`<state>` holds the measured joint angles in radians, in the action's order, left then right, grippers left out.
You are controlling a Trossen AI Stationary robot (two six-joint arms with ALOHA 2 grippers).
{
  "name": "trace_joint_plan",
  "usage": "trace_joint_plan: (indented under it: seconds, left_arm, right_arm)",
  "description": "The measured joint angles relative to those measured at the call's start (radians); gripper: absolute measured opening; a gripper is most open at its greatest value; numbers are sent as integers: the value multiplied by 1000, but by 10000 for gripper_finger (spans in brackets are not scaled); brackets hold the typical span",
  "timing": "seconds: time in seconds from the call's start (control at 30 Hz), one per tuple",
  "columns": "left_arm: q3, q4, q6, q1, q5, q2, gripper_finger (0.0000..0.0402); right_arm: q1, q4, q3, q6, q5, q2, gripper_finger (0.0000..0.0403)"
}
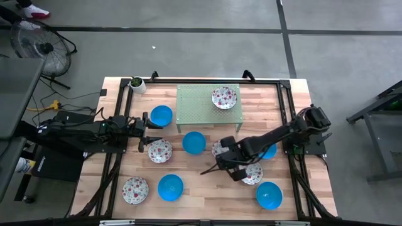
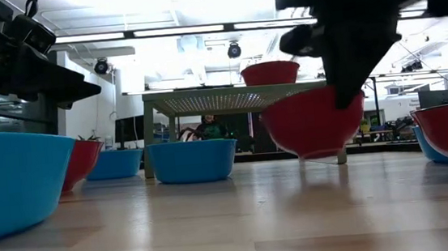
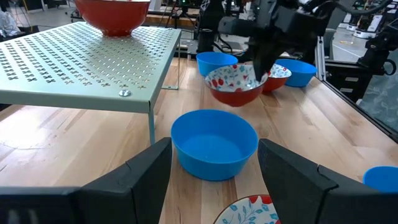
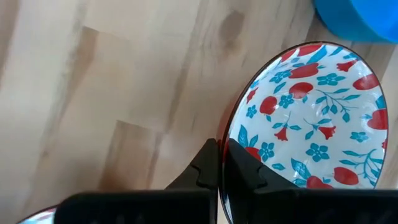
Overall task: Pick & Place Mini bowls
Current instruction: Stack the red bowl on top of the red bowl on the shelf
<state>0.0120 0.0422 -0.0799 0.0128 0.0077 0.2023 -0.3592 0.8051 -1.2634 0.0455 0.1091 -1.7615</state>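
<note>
High view: right gripper [image 1: 223, 152] covers part of the floral bowl [image 1: 219, 148] it's at. Right wrist view: that bowl [image 4: 311, 115] runs off the frame edge, and a blue bowl [image 4: 360, 18] is cut at the corner. Low view: near blue bowl [image 2: 9, 181] is clipped at the edge, blurred. Plant pot [image 1: 137, 84] too small for detail.

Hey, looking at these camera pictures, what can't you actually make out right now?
- High view: the right gripper and its arm cover part of the floral bowl it grips.
- Low view: the blue bowl is cut off by the picture's edge.
- Left wrist view: the left gripper hides the table beneath it.
</note>
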Motion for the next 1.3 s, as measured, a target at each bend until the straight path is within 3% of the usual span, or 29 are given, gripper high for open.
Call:
trace_joint_plan:
  seconds: [0.73, 1.3]
  left_arm:
    - [0, 0, 0, 0, 0, 0, 234]
    - [0, 0, 0, 0, 0, 0, 234]
  right_arm:
    - [-76, 359, -397, 137, 75, 3, 0]
    - [5, 629, -612, 28, 155, 3, 0]
